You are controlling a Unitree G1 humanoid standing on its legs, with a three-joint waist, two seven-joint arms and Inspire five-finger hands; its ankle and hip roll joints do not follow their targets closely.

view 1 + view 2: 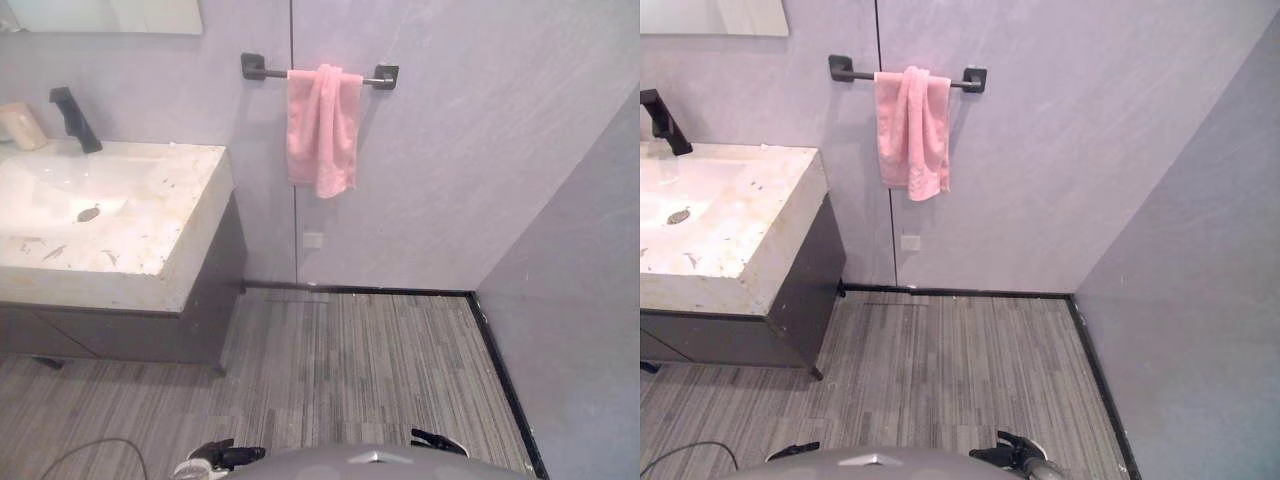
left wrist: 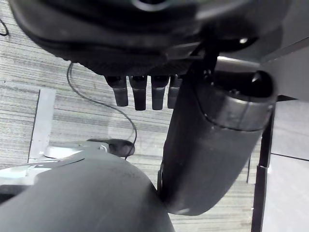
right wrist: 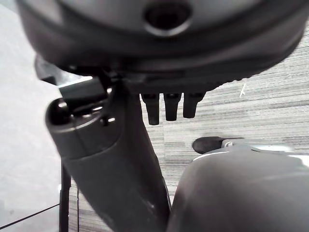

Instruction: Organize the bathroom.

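Pink towel (image 1: 322, 128) drapes over the black towel bar (image 1: 262, 71); sink (image 1: 150, 215) cut off; left hand (image 2: 145, 89) and right hand (image 3: 166, 104) hang straight-fingered, empty.

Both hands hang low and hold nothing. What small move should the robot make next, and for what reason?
Probably step closer to the wall and raise one hand toward the pink towel. It hangs bunched and uneven on the dark towel bar, out of reach, while the left hand and the right hand hang open near the floor.
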